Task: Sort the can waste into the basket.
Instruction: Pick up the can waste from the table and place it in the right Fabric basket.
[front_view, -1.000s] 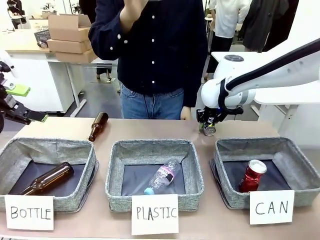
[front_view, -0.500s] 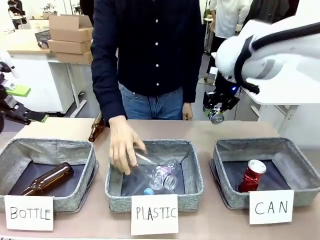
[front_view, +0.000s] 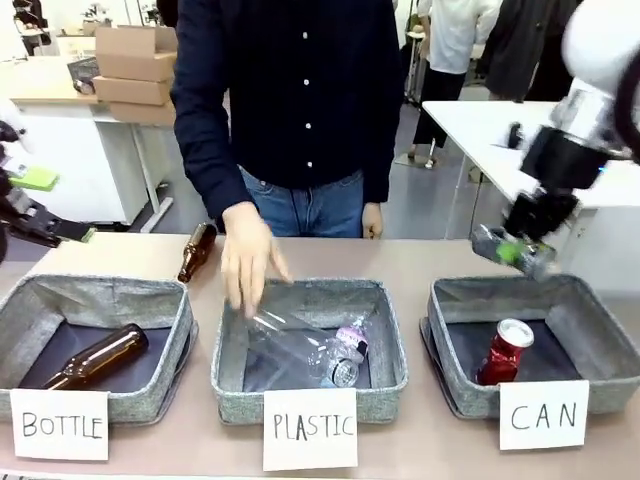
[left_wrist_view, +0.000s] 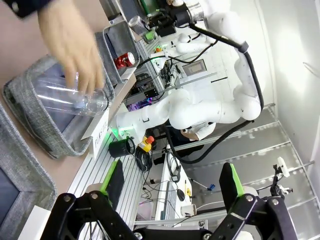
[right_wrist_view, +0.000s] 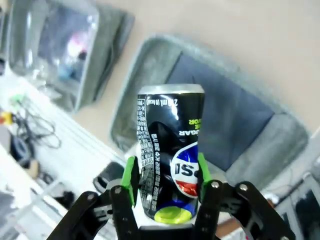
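**Black can clamped in my right gripper over the CAN basket**

My right gripper (front_view: 510, 250) is closed on the black can (front_view: 488, 243), a green pad on each side of its body. In the front view the can hangs in the air, tilted almost onto its side, above the middle of the back rim of the basket (front_view: 445, 292) that carries the white "CAN" card (front_view: 543, 414). My right wrist view gives what the front view cannot. There the pads of the gripper (right_wrist_view: 167, 172) press the can (right_wrist_view: 167, 145) at mid-height, its white and yellow print reads upside down, and the basket's (right_wrist_view: 287, 137) dark lining lies straight beyond it.

The red can (front_view: 505, 350) already leans inside that basket, near its front wall.

My left gripper (front_view: 55, 208) is spread wide and holds nothing, off the table's left edge. Its wrist view shows both fingers far apart around the gripper's middle (left_wrist_view: 170, 180), with the red can (left_wrist_view: 124, 60) small in the distance.

At the middle of the table (front_view: 410, 258), the person's hand (front_view: 245, 262) reaches into the PLASTIC bin (front_view: 392, 345) with fingers on a clear plastic bottle (front_view: 295, 345) (my left wrist view shows the same grip, hand (left_wrist_view: 75, 45) above bottle (left_wrist_view: 65, 97)). One brown bottle (front_view: 196, 252) lies on the table behind the BOTTLE bin (front_view: 100, 292), and another (front_view: 95, 357) rests inside it.
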